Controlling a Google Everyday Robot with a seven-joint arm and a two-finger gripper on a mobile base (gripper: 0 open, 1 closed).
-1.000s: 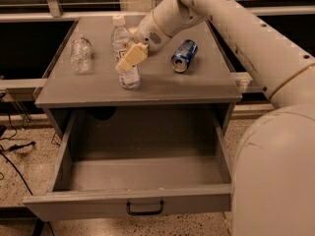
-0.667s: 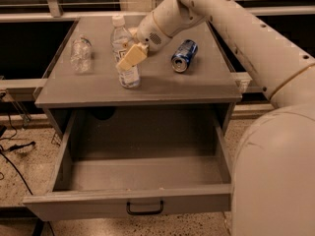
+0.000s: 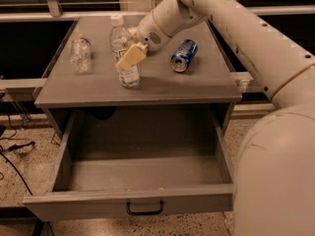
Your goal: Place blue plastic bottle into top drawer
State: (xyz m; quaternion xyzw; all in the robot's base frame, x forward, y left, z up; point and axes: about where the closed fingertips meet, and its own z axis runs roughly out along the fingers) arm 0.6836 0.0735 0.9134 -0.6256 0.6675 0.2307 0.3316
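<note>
Hand [image 3: 130, 58] sits at the middle of the bottle [image 3: 120, 39], its tan tip lying across the front of the label. Whether it is clamped on or only set against the bottle I cannot tell, as its far side is hidden.

Over the last second almost nothing has changed: hand and bottle hold the same spot, and the bottle stands upright on the tabletop [image 3: 162, 85], not lifted. I judge the grasp is being settled and the carry has not begun, so most of the task is left.

At the left a dented bottle [image 3: 79, 54] lies well apart. Next comes the bottle itself, left of centre. To the right a can [image 3: 183, 56] lies on its side, near the hand but not touching it. Below, the drawer [image 3: 88, 205] is pulled fully out and looks bare inside, ready to receive.

Some things are unclear. A dark patch in the drawer's back left corner may be only shadow. The arm [image 3: 246, 28] and the robot's pale body cover the right edge of the view, including the drawer's front right corner.
</note>
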